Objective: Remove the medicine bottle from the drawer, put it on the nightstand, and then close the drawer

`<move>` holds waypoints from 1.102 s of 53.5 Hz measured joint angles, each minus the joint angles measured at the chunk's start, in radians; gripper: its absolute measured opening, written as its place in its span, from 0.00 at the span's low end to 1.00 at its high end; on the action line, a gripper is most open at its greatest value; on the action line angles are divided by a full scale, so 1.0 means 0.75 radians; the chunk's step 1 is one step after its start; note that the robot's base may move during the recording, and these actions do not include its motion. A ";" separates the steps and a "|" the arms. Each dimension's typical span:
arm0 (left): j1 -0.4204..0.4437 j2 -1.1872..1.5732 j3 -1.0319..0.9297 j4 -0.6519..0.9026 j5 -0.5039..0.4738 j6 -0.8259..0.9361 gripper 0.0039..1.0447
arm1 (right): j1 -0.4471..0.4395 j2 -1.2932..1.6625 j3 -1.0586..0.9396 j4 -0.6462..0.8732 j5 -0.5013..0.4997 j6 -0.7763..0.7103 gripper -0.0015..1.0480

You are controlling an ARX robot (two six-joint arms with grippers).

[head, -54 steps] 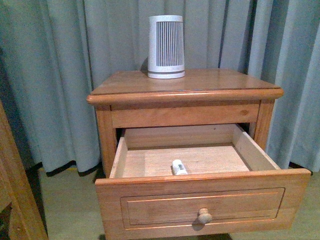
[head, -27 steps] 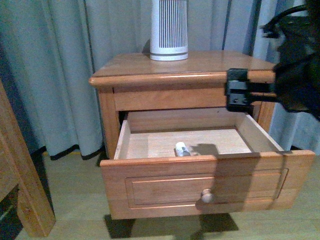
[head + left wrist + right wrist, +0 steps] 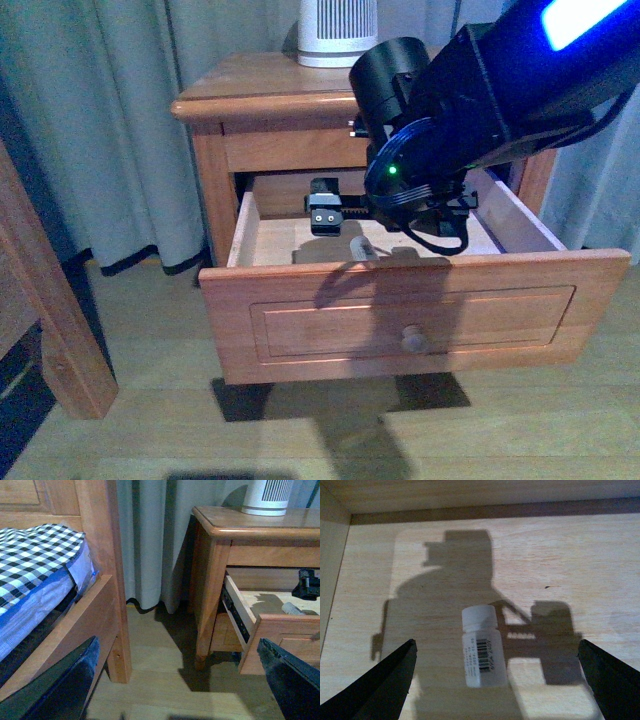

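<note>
The nightstand (image 3: 255, 85) stands ahead with its upper drawer (image 3: 300, 320) pulled fully out. The medicine bottle (image 3: 482, 647), small and white with a barcode label, lies on its side on the drawer floor; it also shows in the front view (image 3: 366, 247) and the left wrist view (image 3: 295, 609). My right gripper (image 3: 496, 647) is open, hovering just above the bottle with one finger on each side, not touching. In the front view the right gripper (image 3: 335, 222) reaches down into the drawer. My left gripper (image 3: 177, 640) is open and empty, held up in front of the gap between the bed and the nightstand.
A tall white ribbed device (image 3: 338, 30) stands at the back of the nightstand top. A wooden bed frame (image 3: 100, 610) with a checked mattress (image 3: 35, 565) is on the left. Grey curtains (image 3: 120, 120) hang behind. Wood floor (image 3: 160, 655) lies between the bed and the nightstand.
My right arm has come in from the right and reached down into the open drawer, over the bottle. The front view has shifted, so the nightstand sits higher in it.
</note>
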 joint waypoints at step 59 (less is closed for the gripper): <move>0.000 0.000 0.000 0.000 0.001 0.000 0.94 | 0.027 0.164 0.307 -0.347 0.023 0.121 0.29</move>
